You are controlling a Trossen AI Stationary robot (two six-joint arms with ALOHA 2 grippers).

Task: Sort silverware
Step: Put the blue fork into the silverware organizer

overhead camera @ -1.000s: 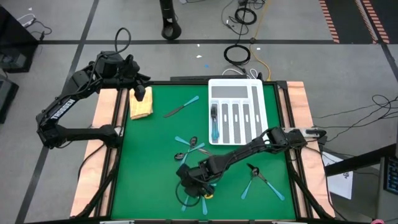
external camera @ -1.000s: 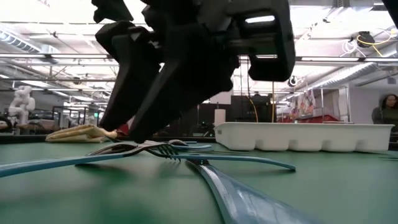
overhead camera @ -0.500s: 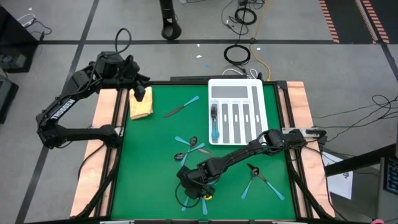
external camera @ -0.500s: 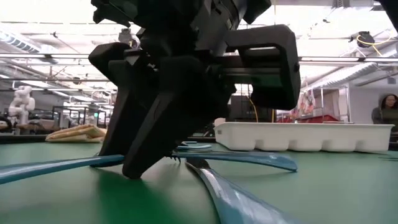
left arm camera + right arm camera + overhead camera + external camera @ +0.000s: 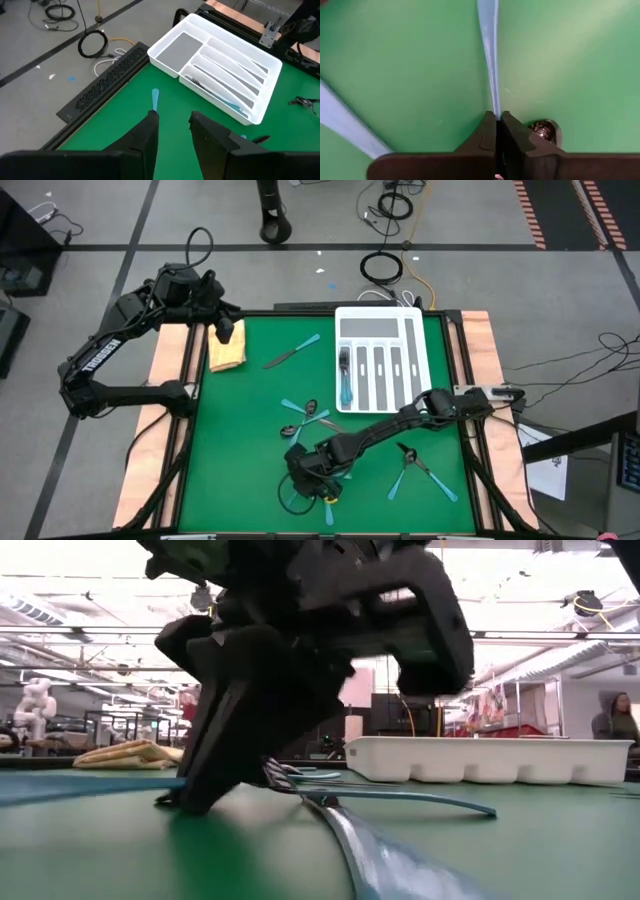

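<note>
My right gripper [image 5: 303, 476] is down on the green mat near the front edge, shut on one light-blue-handled piece of silverware [image 5: 490, 45] in a small pile [image 5: 318, 480]. Other pieces lie flat on the mat: a knife [image 5: 290, 353], spoons [image 5: 305, 413] and a pair at the right [image 5: 415, 465]. One more lies in the white tray [image 5: 380, 360]. My left gripper [image 5: 172, 125] waits open over the tan cloth [image 5: 226, 348] at the far left corner. My right gripper pinches the narrow end of the blue handle [image 5: 495, 109] between its two fingers. The fingers [image 5: 205, 780] come from above, slanting down, with their tips at the mat. The handle runs straight out from between the fingers and lies low along the mat [image 5: 80, 785].
Two more blue handles [image 5: 400, 802] [image 5: 390, 865] lie crossed right beside my right gripper. A dark rounded head [image 5: 542, 131] sits next to one finger. The tray's long slots [image 5: 235, 65] hold little. Bare mat lies between the pile and the left edge.
My right gripper has sunk onto the pile and shut on the blue handle. The pieces under it have shifted, and the handle on the right has slid a little.
</note>
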